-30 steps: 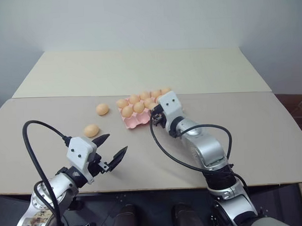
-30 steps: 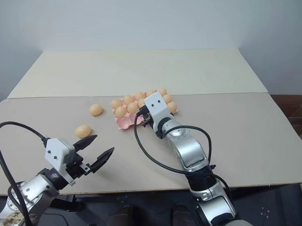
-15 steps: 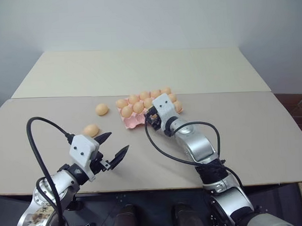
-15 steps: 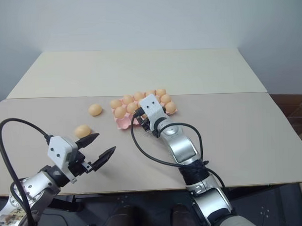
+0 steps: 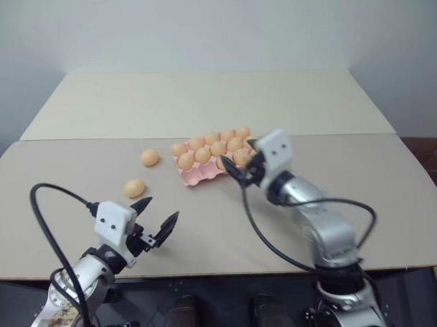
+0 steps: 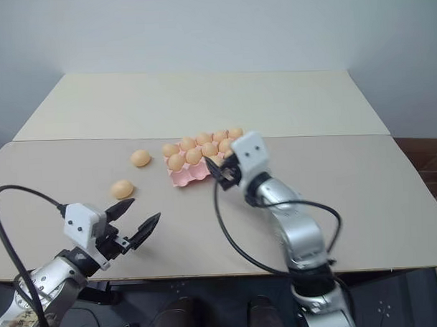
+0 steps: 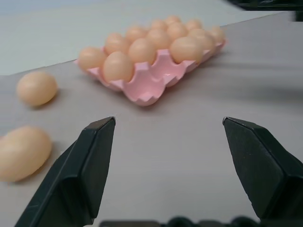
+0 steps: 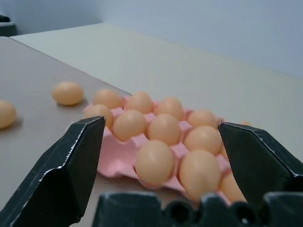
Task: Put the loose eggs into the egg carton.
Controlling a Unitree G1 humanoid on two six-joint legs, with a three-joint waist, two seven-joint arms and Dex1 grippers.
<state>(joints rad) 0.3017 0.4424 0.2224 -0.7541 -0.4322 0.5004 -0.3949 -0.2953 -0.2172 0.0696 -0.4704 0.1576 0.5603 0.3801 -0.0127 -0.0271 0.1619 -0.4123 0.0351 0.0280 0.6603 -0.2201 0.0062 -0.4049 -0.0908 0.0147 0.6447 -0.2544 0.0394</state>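
Left eye view, right tool open beside egg carton, left tool open near two loose eggs.

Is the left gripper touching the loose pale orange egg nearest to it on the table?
Apart. In the left eye view, bare tabletop shows between the open left gripper and the nearest loose pale orange egg.

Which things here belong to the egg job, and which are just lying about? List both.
Job: two loose eggs, nearer and farther; egg carton, mostly filled; left gripper and right gripper, both open and empty.
Lying about: only the table itself.
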